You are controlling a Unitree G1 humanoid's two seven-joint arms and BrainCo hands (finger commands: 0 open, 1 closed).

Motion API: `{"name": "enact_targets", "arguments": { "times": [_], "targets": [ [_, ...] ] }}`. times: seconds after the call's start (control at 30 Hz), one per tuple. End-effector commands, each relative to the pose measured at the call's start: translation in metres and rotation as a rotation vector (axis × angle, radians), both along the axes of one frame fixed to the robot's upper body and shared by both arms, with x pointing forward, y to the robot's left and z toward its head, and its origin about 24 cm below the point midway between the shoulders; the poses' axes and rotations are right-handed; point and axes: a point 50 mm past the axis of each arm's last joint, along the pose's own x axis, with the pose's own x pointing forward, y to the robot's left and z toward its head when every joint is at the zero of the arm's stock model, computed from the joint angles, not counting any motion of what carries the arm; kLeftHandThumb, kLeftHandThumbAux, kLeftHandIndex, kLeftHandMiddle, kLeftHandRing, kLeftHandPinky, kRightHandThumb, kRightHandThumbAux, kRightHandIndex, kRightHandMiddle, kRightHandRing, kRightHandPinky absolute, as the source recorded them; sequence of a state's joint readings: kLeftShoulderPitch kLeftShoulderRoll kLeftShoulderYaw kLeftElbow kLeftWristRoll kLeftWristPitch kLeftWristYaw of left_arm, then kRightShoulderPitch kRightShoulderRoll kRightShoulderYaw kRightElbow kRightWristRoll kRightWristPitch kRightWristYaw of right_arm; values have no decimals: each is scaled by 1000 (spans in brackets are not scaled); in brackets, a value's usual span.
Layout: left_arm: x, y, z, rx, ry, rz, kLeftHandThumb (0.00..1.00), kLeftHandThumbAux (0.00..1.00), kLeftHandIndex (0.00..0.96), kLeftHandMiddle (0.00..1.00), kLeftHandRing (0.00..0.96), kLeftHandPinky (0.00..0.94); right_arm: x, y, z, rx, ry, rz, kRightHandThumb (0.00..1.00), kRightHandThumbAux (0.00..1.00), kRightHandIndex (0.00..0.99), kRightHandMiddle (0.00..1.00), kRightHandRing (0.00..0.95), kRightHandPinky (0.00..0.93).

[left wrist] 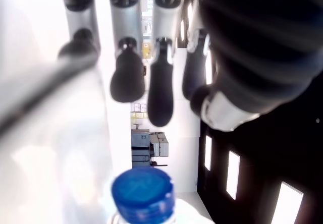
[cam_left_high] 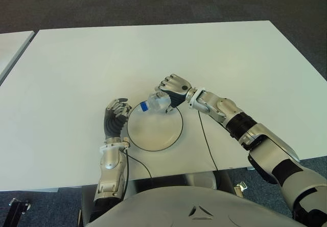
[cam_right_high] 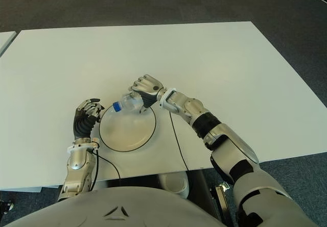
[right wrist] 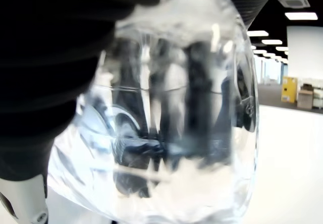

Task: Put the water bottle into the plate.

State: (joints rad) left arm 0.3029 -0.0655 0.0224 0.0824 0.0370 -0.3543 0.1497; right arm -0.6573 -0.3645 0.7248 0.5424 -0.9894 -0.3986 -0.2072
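Over the far rim of the plate (cam_left_high: 153, 135), the right hand (cam_left_high: 173, 89) has its fingers wrapped round the clear body of the bottle (cam_left_high: 156, 103), which lies tilted with its blue cap (cam_left_high: 144, 107) pointing toward the robot's left. The right wrist view shows the bottle filling the palm, fingers visible through the plastic. The left hand (cam_left_high: 115, 115) shows just beside the plate's left rim, fingers loosely curled and holding nothing; its wrist view shows the cap close below the fingertips.

Step in hand, as judged: transport is nearly done, the bottle hovering or just touching at the rim, not yet resting in the plate's middle. The next move calls for a short draw toward the robot, a lowering, then release.

The plate sits near the table's (cam_left_high: 76, 68) front edge, with wide bare surface beyond and to both sides. A cable (cam_left_high: 207, 140) runs along the plate's right, under the right forearm.
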Motion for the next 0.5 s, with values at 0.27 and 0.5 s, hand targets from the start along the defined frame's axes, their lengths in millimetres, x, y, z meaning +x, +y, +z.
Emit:
{"name": "enact_targets", "arguments": {
  "times": [0.27,0.5],
  "targets": [
    [-1,-2,-4,-5,19,-15,834,681,394,568,761,756,7,-8,32,184,-157,-36,703,725,438,915,900,899],
    [-1,-2,-4,-5,15,-22,834,680,395,570,764,756,10,-12,40,250,-164,-66,705,724,438,917,895,894]
  ]
}}
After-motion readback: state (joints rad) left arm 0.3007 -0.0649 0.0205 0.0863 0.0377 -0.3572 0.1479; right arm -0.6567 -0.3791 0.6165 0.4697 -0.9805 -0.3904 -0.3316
